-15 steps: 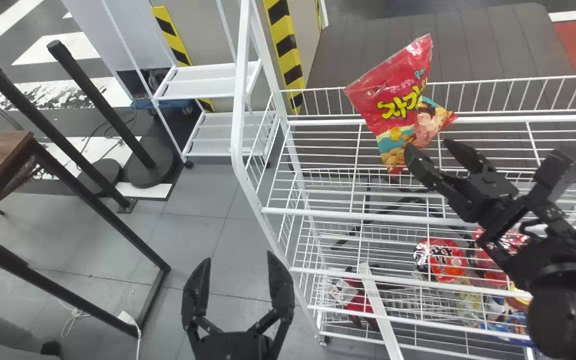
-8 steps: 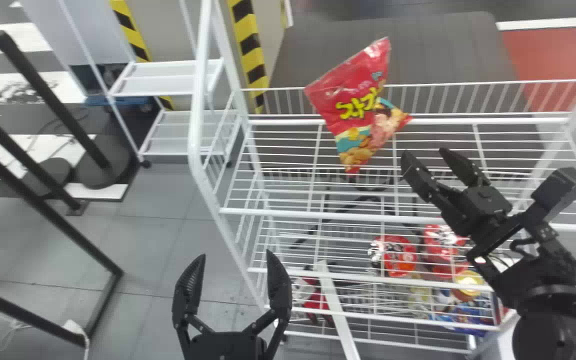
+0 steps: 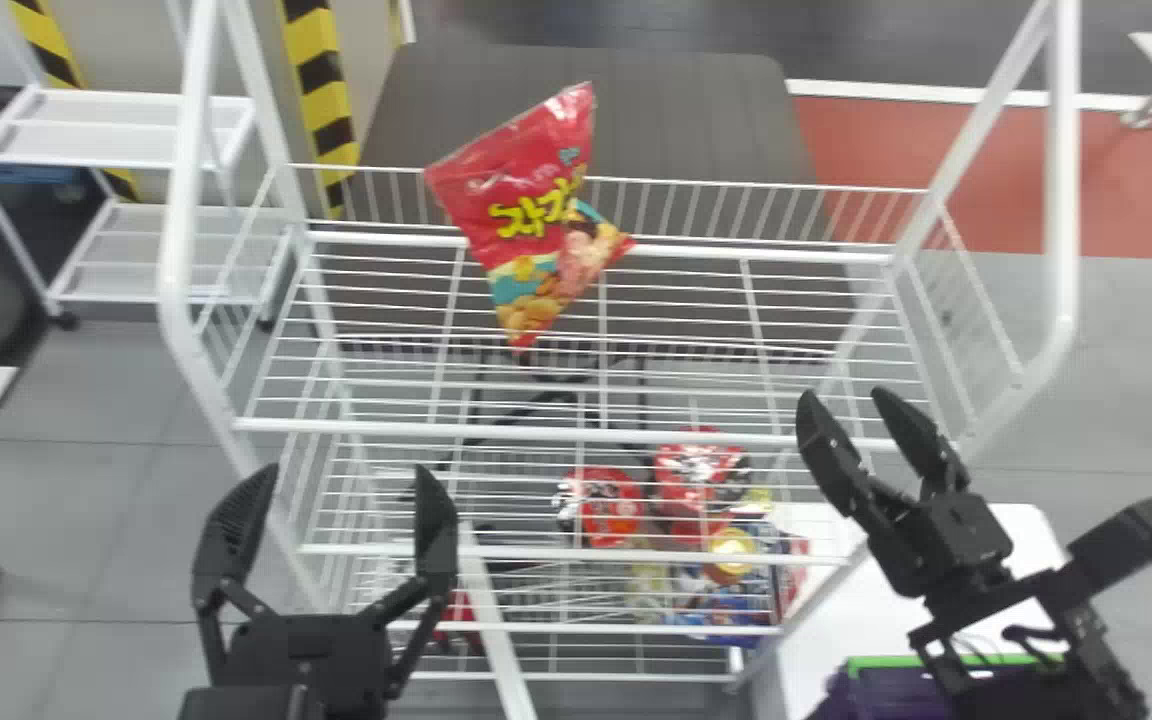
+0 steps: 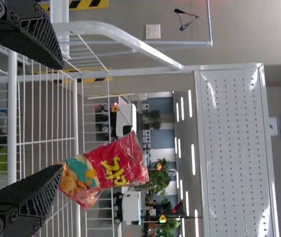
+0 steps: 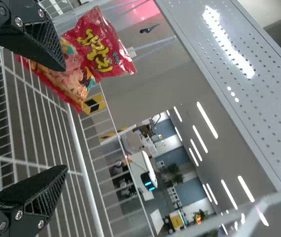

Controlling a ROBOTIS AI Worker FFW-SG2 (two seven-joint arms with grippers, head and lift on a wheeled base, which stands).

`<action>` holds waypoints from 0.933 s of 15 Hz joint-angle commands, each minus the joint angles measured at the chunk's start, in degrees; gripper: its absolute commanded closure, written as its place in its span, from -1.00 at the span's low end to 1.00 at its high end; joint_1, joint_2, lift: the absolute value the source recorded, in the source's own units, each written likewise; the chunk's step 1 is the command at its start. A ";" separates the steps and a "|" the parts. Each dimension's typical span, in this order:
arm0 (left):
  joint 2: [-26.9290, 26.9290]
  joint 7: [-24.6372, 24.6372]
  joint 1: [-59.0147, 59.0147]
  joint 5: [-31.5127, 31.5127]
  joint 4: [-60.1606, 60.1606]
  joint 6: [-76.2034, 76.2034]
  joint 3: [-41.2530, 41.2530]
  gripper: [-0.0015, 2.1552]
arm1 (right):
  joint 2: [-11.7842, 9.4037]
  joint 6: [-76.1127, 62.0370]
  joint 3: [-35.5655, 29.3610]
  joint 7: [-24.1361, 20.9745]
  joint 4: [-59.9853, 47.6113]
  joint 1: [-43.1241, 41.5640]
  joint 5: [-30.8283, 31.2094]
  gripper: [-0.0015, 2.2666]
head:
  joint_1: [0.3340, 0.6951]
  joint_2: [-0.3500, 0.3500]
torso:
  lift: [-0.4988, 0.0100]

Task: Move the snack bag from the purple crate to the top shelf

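Snack bag [image 3: 531, 215] stands on the wire top shelf [image 3: 536, 432], tilted against the back rail, beyond and left of the right claw [image 3: 842, 394], whose fingers are spread and empty. Left claw [image 3: 346, 470] gapes too, bag ahead and to its right. Out of the purple crate [image 3: 871, 698], below the right claw; placing looks done, perhaps only backing off left.

bright light, lit ceiling strips [image 5: 208, 120], glare on panel [image 5: 239, 86]
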 commanded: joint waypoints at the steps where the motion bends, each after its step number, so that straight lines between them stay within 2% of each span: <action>1: -0.08 0.36 -1.50 -0.02 -3.23 7.01 -2.00 -0.90 | 0.26 -1.86 -1.69 0.86 -1.08 3.29 -0.14 -0.88 | 1.00 -0.46 | 0.96; 4: -0.61 1.15 -6.33 -0.02 -5.08 16.51 -6.04 -0.90 | 0.52 -10.12 -3.00 1.21 -0.99 6.99 -0.14 -0.88 | 1.00 -0.67 | 0.96; 9: -5.36 1.50 -16.52 -0.20 -3.23 28.99 -11.84 -0.89 | 0.61 -11.35 -5.20 1.74 0.77 8.57 -0.41 -0.88 | 1.00 -1.00 | 0.96; 14: -9.49 2.21 -26.72 -0.02 2.39 37.07 -15.71 -0.86 | 0.61 -12.06 -5.38 2.09 2.79 8.83 -0.41 -0.88 | 1.00 -1.00 | 0.96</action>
